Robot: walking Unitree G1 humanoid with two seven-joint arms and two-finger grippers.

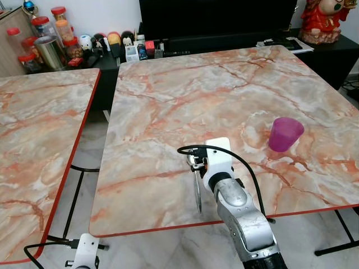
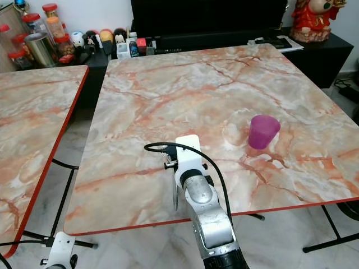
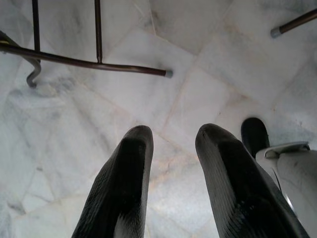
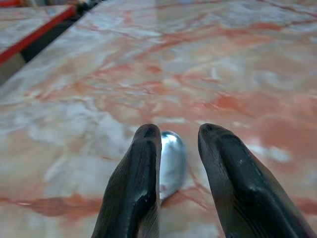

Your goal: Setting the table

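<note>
- The right gripper (image 4: 171, 148) is low over the table (image 1: 168, 106), in the lower middle of the left eye view, its arm reaching in from the bottom edge.
- In the right wrist view a spoon (image 4: 171, 161) is up off the marble with its shiny bowl between the two black fingers (image 4: 136, 178); the fingers stand apart at a narrow gap, one close against the bowl, the other clear of it. They do not look clamped on it.
- In the left eye view the spoon's thin handle (image 1: 197, 193) runs down toward the near red edge of the table, just left of the wrist.
- The step in hand reads as laying the spoon down, or letting it go. To do it well, lower the spoon flat onto the marble, open the fingers a little more so neither drags the bowl, then lift straight up.
- The handle ends close to the table edge; a sideways nudge could push it off, so any pull-back should go upward first, not toward the robot.
- A purple cup (image 1: 285, 134) stands upright at centre right of the left eye view, well apart from the spoon, and not in the way.
- The left gripper (image 3: 171, 144) hangs idle over the floor (image 3: 198, 99), fingers apart at a narrow gap, holding nothing.
</note>
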